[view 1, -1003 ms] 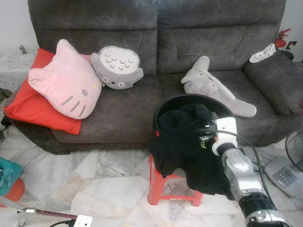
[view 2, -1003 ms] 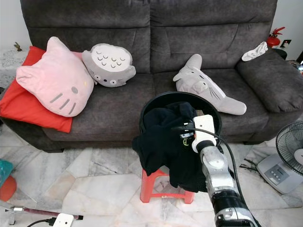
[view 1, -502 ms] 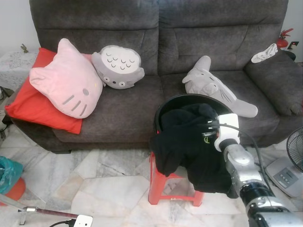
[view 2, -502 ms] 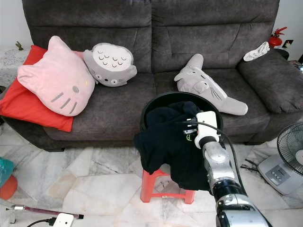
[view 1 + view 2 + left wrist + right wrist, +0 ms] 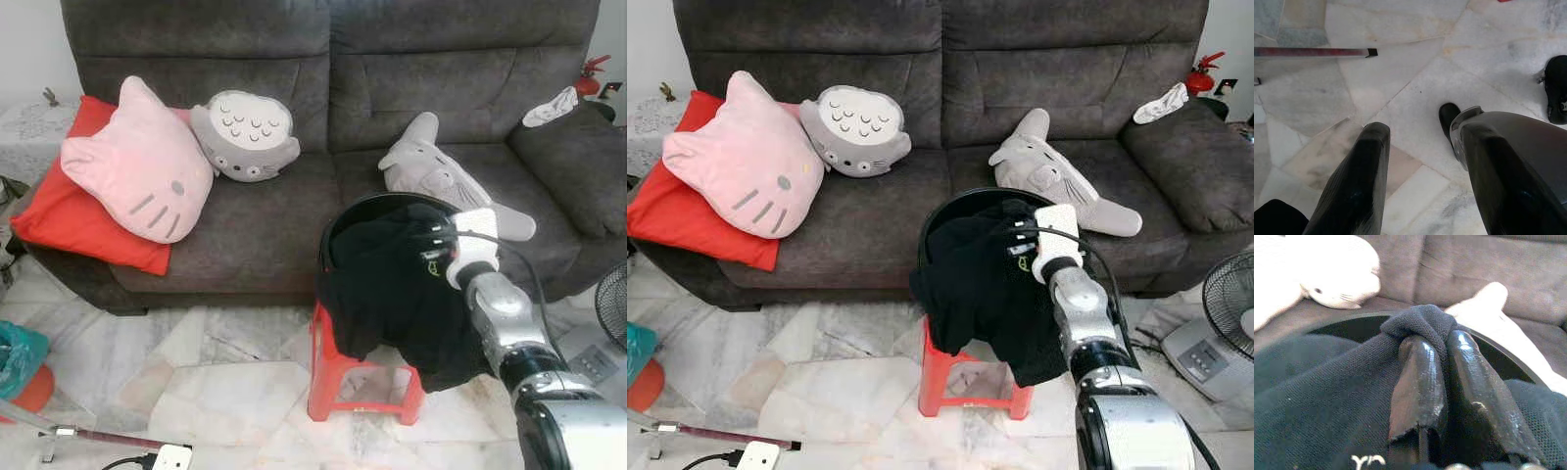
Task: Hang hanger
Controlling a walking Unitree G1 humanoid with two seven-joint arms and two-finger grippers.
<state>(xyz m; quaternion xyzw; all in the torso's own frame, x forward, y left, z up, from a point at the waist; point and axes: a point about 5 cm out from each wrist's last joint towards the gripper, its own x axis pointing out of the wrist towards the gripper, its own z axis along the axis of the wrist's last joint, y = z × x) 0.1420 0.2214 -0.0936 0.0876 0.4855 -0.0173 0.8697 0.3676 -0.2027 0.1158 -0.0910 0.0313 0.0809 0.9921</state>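
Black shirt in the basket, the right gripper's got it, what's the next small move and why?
Probably lift straight up. The right gripper is shut on a fold of the black shirt, but most of the cloth drapes over the rim of the black basket on the red stool.

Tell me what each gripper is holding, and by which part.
The right gripper pinches a bunched fold of the black garment above the black basket. The left gripper holds nothing.

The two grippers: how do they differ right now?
The right gripper is shut on a fold of black garment above the black basket; the left gripper is open, holding nothing, over the marble floor. Both have two long black fingers.
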